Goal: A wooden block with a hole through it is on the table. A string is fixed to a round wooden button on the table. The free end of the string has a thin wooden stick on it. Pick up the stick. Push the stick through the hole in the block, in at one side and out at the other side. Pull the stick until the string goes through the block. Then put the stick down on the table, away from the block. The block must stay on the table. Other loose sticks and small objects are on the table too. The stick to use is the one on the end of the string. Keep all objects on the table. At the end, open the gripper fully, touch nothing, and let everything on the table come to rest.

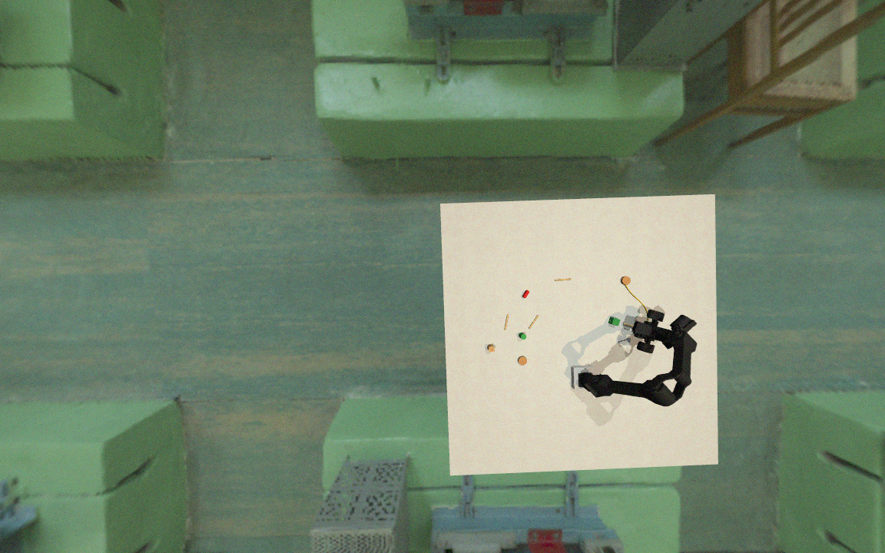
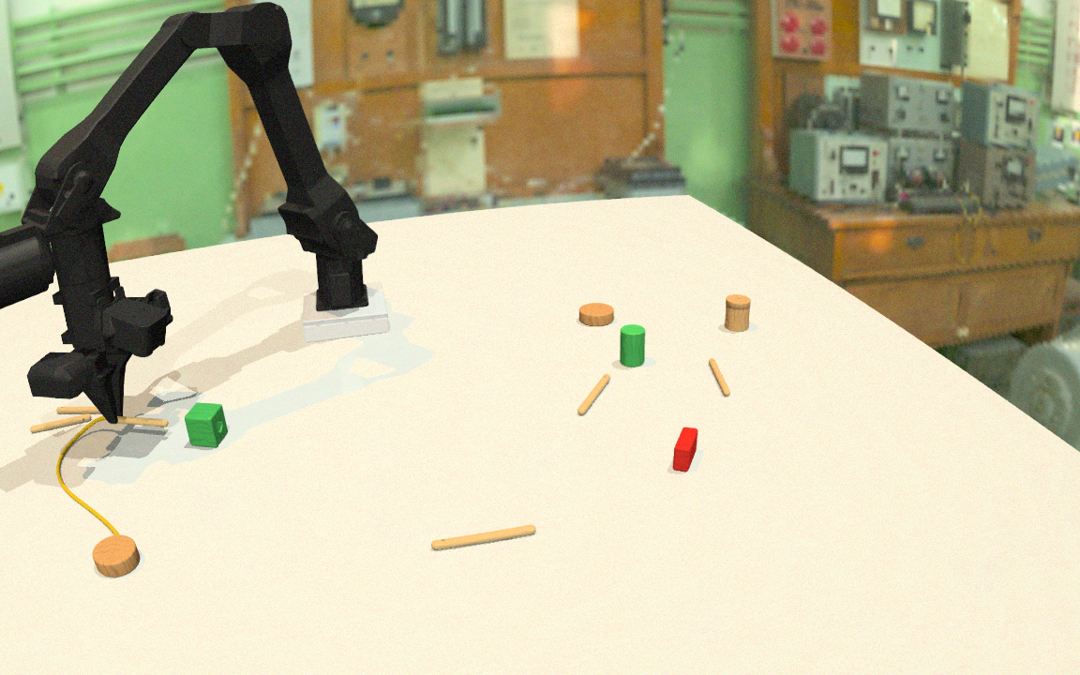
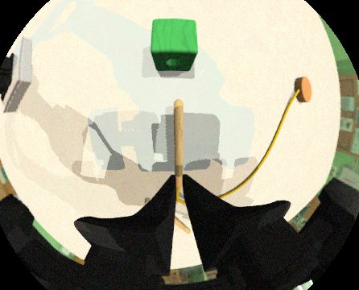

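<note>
Wrist view: saw the tethered stick at the centre of the frame, clasped near its string end in the claw, with jaws nearly closed and only its narrow thickness between them. Found its free end pointing toward the green block at top centre, apart from it and not yet in the hole. Could not tell whether it touched the desk. Saw the yellow string curve slackly to the button at upper right.

Judged the stick light and stiff, smooth enough to roll or swivel under a glancing push, and the string limp, useless for pushing. Rated the rear hold right for insertion, leaving a long front to thread. After that, advised letting go and taking hold of the emerged tip beyond the block, then drawing straight and gently, lest so small a block slide or tip. In the exterior view, noted two loose sticks at left, close behind the claw, easily mistaken for the right one.
</note>
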Robot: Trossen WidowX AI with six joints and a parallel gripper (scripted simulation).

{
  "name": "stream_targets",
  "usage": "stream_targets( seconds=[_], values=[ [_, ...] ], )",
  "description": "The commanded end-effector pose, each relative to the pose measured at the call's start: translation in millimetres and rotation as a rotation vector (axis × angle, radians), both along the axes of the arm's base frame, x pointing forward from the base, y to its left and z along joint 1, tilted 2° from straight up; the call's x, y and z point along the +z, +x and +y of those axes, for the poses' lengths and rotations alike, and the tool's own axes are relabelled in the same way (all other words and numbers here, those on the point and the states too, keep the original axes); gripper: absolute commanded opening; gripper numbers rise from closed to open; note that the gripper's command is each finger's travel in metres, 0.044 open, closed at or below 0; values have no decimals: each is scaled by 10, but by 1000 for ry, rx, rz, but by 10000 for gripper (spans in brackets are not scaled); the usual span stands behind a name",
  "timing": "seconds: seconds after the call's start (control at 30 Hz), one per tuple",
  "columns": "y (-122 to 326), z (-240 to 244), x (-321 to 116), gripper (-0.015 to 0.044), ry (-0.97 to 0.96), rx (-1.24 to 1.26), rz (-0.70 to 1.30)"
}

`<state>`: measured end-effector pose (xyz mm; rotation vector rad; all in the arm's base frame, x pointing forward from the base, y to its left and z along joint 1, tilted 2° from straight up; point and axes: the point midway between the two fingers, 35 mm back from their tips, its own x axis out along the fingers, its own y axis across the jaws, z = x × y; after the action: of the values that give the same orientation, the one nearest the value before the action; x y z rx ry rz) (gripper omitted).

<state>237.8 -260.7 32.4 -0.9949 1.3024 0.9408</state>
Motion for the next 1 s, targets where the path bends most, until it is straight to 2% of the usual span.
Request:
stream_targets(
  seconds=[0.0,0.97],
  values=[
    [7,51,10,0,-6,-3,1],
    [77,371,8,0,-7,-3,1]
  ],
)
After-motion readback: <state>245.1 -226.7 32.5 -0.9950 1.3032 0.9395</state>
